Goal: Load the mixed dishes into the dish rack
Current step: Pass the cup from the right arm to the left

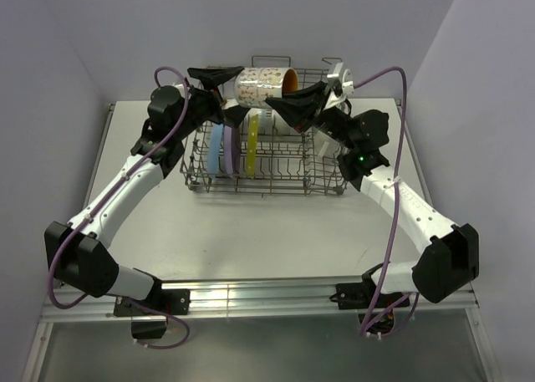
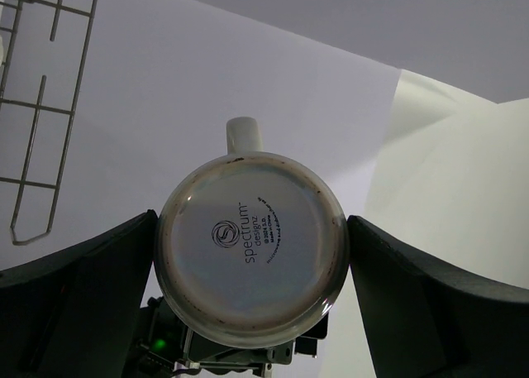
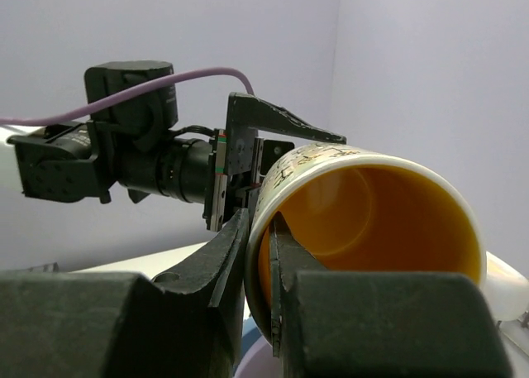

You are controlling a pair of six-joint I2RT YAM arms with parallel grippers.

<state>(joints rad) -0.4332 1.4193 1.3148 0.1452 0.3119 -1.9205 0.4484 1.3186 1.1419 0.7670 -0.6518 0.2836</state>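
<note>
Orange-lined patterned ceramic mug (image 3: 372,221) lies on its side in your right pincer (image 3: 263,246), which pinches the rim with one finger inside the mouth and one outside. Your left pincer (image 2: 252,221) is spread wide with the mug's stamped base between its fingers; you cannot tell whether they touch it. The mug hangs in the air above the far side of the grey wire dish rack (image 1: 251,185). Blue, lavender and yellow-green plates (image 1: 227,152) stand upright in the rack, on the pale table (image 1: 251,231).

links (image 1: 125,190): white | joints (image 1: 84,263): black | cables (image 1: 394,223): purple | left gripper (image 1: 224,73): black | status light (image 1: 361,159): green
</note>
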